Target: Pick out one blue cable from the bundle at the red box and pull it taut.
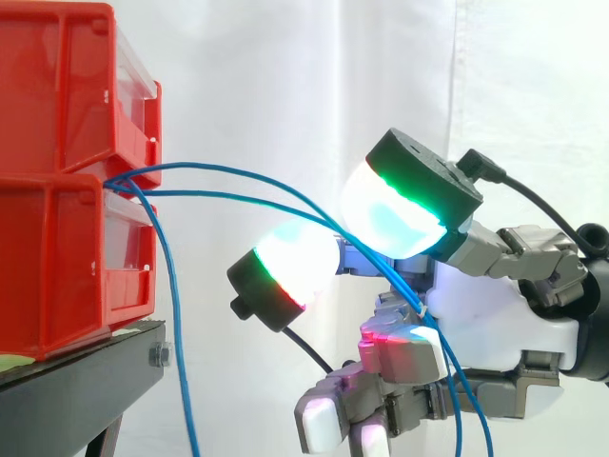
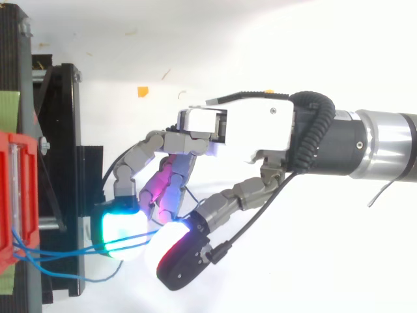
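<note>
We find the hand (image 1: 495,314) curled and clamped round two blue cables (image 1: 209,192), the exact pinch hidden behind its glowing pads (image 1: 390,214). The cables stretch lengthwise from the seam between the stacked red bins (image 1: 57,95) across to the hand, then drop past the bottom edge; a third strand (image 1: 174,324) hangs down beside the black stand (image 1: 86,371)

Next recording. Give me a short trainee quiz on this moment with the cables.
1. True or false: the blue cables come out between the two stacked red bins.
2. Where do two of the cables meet the hand? A round its wrist; B between its glowing pads; C nowhere, they fall short.
3. Fill in: another cable hangs ___ beside the black stand.
Key: 1 true; 2 B; 3 down.
</note>
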